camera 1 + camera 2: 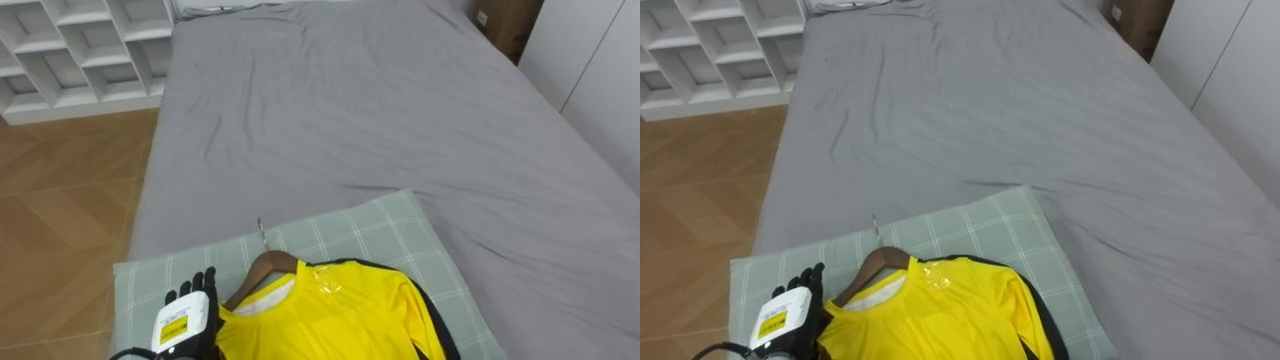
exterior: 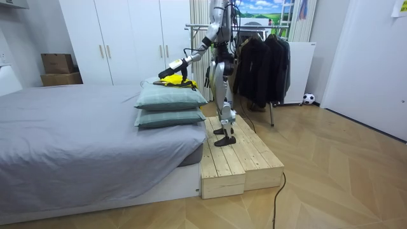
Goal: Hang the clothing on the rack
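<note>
Soft, bright, even light falls on the bed (image 1: 400,120) before me (the floor (image 2: 343,146) takes a pale sheen). Its creases carry faint shadows; my left robot hand (image 1: 190,310) shows dark against the pale pillow (image 1: 380,225).

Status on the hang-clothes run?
Left hand open, at shoulder of yellow shirt. Shirt on wooden hanger, flat on green pillow. Nothing blocking.
</note>
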{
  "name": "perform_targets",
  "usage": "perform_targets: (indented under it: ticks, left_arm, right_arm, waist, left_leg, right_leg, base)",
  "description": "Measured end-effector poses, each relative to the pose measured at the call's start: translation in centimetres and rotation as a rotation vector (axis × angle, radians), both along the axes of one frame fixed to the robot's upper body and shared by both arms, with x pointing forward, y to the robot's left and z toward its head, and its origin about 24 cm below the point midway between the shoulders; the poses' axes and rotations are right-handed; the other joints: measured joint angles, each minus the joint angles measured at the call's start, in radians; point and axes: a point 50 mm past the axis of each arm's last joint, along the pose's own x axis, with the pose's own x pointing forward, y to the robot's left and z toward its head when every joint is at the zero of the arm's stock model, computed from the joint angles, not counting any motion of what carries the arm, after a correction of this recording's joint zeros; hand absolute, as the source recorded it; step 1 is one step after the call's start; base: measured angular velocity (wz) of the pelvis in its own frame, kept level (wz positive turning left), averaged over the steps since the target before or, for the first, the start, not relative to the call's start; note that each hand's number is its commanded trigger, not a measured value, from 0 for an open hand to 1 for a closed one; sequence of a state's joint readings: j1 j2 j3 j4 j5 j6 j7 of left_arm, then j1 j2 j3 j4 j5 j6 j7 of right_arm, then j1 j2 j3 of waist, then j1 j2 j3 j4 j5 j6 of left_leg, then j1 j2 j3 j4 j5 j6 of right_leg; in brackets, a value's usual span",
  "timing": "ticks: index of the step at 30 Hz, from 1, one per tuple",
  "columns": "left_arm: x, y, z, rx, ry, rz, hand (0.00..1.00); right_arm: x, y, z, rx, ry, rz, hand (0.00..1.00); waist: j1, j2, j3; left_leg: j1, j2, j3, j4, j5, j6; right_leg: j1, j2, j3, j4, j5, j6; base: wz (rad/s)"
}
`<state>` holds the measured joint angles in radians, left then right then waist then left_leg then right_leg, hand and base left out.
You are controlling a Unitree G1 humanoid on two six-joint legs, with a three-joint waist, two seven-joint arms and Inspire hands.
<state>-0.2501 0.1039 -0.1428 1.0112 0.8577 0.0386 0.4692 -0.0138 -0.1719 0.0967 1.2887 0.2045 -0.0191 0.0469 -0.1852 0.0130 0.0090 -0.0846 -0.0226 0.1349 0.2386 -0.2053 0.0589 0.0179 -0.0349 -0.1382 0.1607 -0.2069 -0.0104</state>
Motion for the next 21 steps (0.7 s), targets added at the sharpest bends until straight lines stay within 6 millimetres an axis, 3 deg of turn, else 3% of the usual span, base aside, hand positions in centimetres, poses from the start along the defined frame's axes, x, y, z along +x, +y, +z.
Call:
perform_targets:
  ticks: [11, 21]
  left_arm:
    - [0.8, 0.0, 0.0, 0.02, 0.025, -0.022, 0.0]
    - [1.7, -0.1, 0.4, 0.034, 0.025, -0.037, 0.0]
  right_arm:
    - [1.0, 0.5, 0.1, -0.001, -0.008, 0.054, 0.0]
    - [2.5, 0.7, 0.3, -0.019, -0.024, 0.099, 0.0]
  waist:
    - [-0.01, -0.018, 0.0117]
    - [-0.028, -0.021, 0.0144]
  left_leg:
    - [-0.034, 0.008, 0.013, 0.004, 0.003, -0.003]
    - [-0.092, 0.011, 0.017, 0.021, 0.006, -0.003]
  right_leg:
    - [-0.041, 0.004, 0.0, 0.013, 0.003, -0.005]
    - [-0.098, 0.004, 0.0, 0.026, 0.004, -0.006]
  base:
    - [-0.03]
    - [0.0]
